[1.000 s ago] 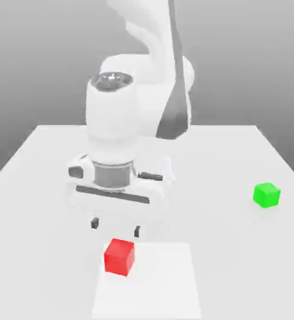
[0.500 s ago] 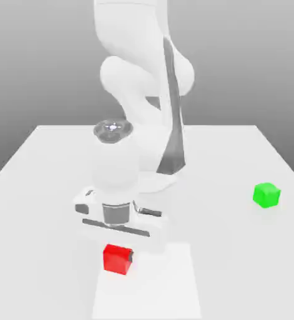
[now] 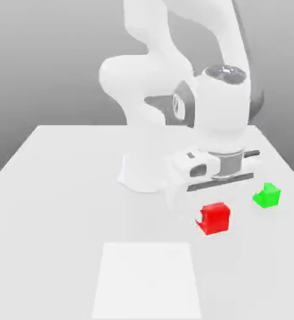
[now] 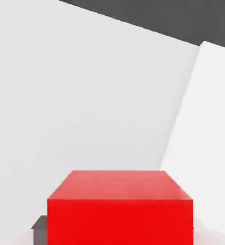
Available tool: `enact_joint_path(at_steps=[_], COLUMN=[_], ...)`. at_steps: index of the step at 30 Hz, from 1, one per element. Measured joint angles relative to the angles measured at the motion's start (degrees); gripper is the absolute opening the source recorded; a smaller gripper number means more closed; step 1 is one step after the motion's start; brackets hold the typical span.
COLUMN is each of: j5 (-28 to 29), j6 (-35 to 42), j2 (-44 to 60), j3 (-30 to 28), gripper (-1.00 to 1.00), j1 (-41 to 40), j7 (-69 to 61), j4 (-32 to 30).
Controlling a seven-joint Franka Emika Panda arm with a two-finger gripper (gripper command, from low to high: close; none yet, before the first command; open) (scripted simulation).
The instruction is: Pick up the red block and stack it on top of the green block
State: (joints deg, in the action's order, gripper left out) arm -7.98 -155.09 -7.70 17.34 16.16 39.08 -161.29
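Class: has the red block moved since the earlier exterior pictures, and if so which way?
Yes. The red block, shut in the gripper, has gone toward the exterior view's right, off the pale square patch, and is now near the green block.

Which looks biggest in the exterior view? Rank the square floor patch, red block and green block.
1. Square floor patch.
2. Red block.
3. Green block, though it sits farther back and partly hidden, so this gap is unsure.

arm: bent over from its base, wrist pointing down | gripper (image 3: 213,215): clamped on red block (image 3: 215,218), held at 8 o'clock of green block (image 3: 266,195)
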Motion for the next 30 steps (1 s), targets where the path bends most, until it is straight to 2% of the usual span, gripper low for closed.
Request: enact_joint_path(at_steps=[9,12,20,28,29,30], j5=[-5.35,-4.42,4.20,18.91,20.29,20.29], j6=[2.64,2.23,-2.96,-10.53,-11.18,-11.18], j2=[-3.70,-3.12,2.95,12.08,12.89,12.89], j3=[13.88,16.24,17.89,14.77,14.13,14.13], gripper=[-1.00,-1.00,-1.00,-1.00,1.00,1.00], j1=[21.64,23.97,20.80,20.49,20.89,20.89], j7=[-11.15,-11.58,-5.64,4.74,5.71,5.71], j4=[-1.21,-1.17,-0.60,-0.77,-0.80,-0.80])
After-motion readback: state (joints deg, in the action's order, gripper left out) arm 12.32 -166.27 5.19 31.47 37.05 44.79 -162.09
